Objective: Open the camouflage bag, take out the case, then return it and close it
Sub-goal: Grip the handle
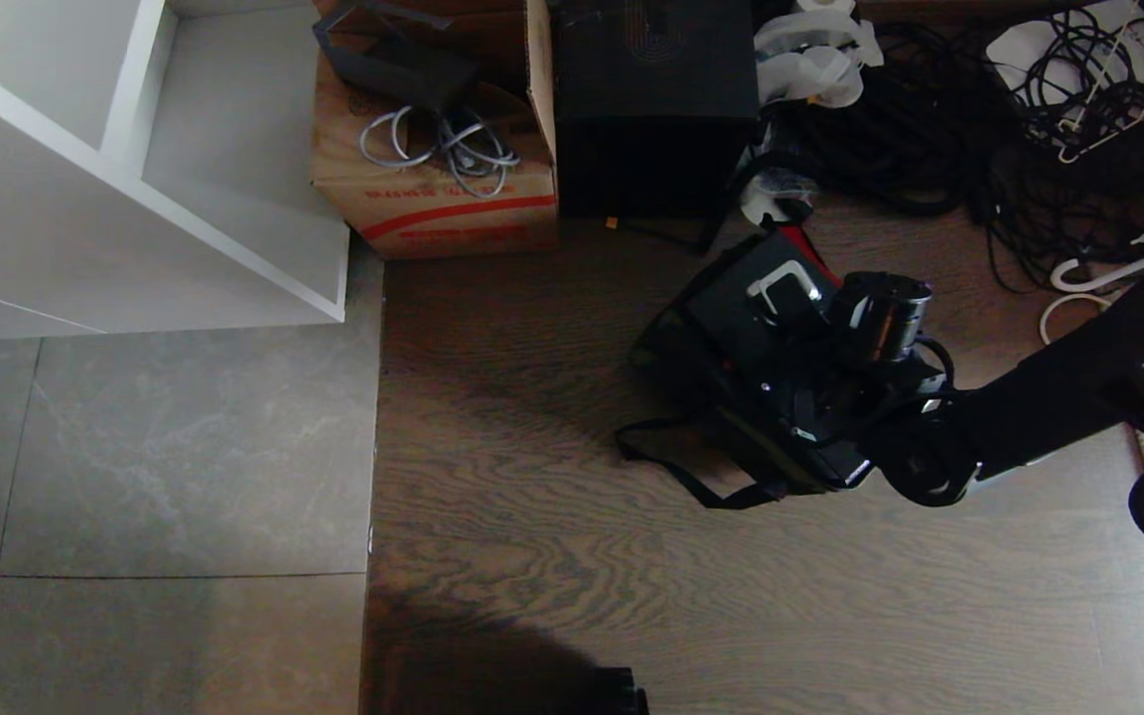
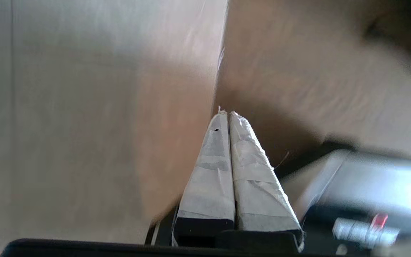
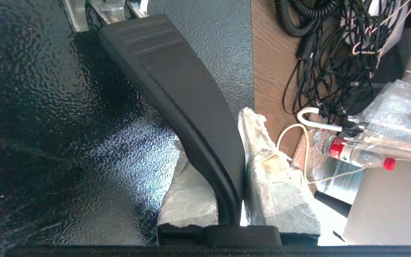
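Taped fingers [image 3: 269, 178] of the right gripper [image 3: 232, 167] are clamping the black handle bar [image 3: 184, 100] of the case [image 3: 66, 125], which is filling the left of the right wrist view. Right of centre in the head view, that arm is reaching in from the right edge, gripper [image 1: 810, 333] over the case [image 1: 741, 298], which is sitting in the camouflage bag [image 1: 731, 437]. Bare wooden floor [image 1: 552, 596] is lying open to the lower left. Pressed together, the left gripper [image 2: 228, 116] is hanging over floor.

The case [image 1: 746, 318] lies on the camouflage bag [image 1: 701, 382], right of the carton [image 1: 433, 199].
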Controlling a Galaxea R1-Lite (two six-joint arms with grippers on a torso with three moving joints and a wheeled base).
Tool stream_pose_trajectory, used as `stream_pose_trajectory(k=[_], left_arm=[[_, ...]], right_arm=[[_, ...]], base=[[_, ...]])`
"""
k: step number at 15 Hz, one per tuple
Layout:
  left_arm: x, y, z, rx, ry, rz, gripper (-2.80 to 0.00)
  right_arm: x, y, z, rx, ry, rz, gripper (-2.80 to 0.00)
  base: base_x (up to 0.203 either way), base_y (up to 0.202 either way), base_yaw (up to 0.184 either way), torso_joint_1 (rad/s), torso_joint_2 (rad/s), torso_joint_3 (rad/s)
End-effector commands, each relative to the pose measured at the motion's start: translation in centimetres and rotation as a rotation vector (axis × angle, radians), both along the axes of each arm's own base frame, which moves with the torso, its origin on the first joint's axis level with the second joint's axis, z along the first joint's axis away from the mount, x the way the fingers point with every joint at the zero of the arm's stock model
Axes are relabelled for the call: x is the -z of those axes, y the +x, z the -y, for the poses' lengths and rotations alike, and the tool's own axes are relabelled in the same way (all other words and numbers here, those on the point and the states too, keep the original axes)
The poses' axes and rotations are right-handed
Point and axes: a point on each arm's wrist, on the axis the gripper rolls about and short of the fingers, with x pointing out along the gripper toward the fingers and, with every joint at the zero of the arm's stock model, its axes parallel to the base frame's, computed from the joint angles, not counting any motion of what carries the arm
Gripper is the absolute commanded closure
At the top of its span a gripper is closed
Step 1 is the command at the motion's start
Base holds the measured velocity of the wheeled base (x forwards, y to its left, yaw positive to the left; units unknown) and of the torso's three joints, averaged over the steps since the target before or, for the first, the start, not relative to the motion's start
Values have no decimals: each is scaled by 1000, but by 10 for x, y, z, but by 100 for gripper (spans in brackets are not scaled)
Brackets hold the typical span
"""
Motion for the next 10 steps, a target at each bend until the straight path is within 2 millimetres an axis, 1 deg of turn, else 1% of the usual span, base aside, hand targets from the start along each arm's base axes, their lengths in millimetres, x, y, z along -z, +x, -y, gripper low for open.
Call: stream_pose_trajectory(k=[1, 2, 3, 5, 6, 8, 10], left_arm=[[11, -3, -1, -47, 12, -111, 0], [14, 0, -1, -55, 13, -118, 0], [9, 3, -1, -62, 13, -58, 0], [-11, 9, -2, -72, 4, 158, 0], [-14, 14, -2, -74, 2, 221, 0], [4, 28, -2, -87, 5, 168, 0], [14, 35, -3, -148, 14, 150, 0]], right_arm=[[0, 0, 0, 3, -2, 3, 0], [1, 0, 0, 3, -3, 1, 0], [1, 0, 0, 3, -3, 1, 0], [1, 0, 0, 3, -2, 2, 0], [1, -1, 0, 4, -2, 2, 0], [1, -1, 0, 3, -4, -1, 0], [1, 0, 0, 3, -3, 0, 0]], base=[[0, 0, 0, 0, 0, 0], [0, 0, 0, 0, 0, 0], [0, 0, 0, 0, 0, 0], [0, 0, 0, 0, 0, 0], [0, 0, 0, 0, 0, 0], [0, 0, 0, 0, 0, 0], [0, 0, 0, 0, 0, 0]])
